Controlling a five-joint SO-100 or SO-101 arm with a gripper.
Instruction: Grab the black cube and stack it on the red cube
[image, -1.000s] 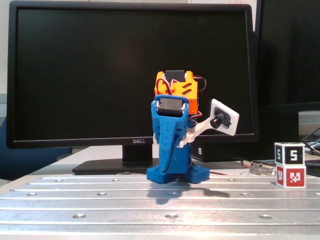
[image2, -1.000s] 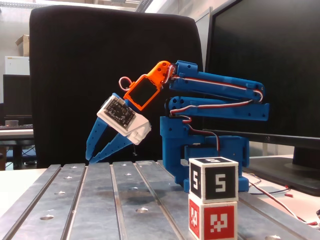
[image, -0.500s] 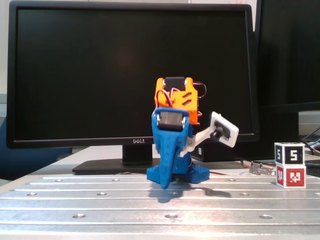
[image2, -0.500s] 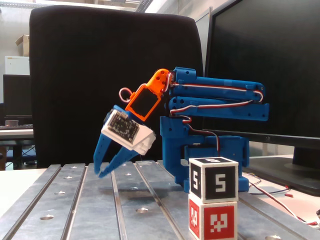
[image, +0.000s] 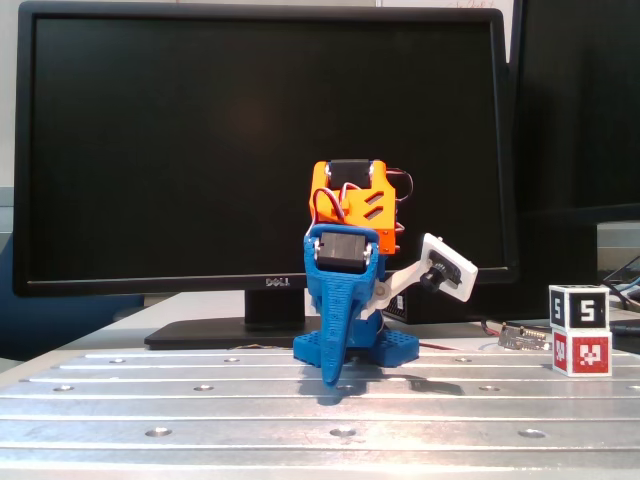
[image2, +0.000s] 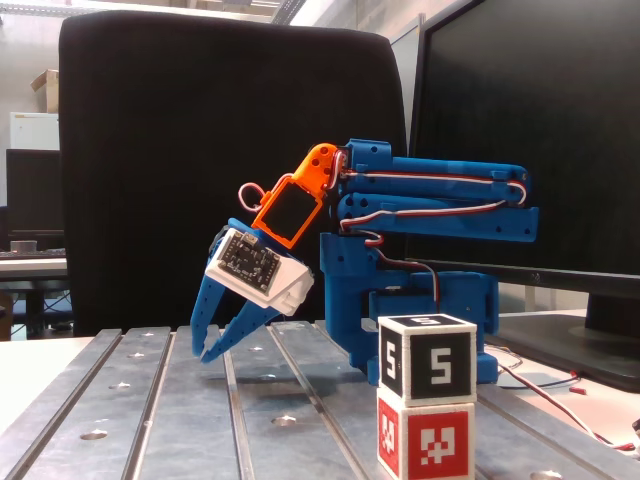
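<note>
Sitting on top of the red cube, the black cube is resting at the right edge of the counter in a fixed view, well apart from the gripper, which is pointing down at the counter in the middle; from this head-on angle it cannot be told how wide the gripper is standing. A dark monitor is filling the background.

In another fixed view, the black cube is stacking squarely on the red cube in the foreground, while the gripper is hanging to the left, empty, its jaws shut above the counter.
</note>
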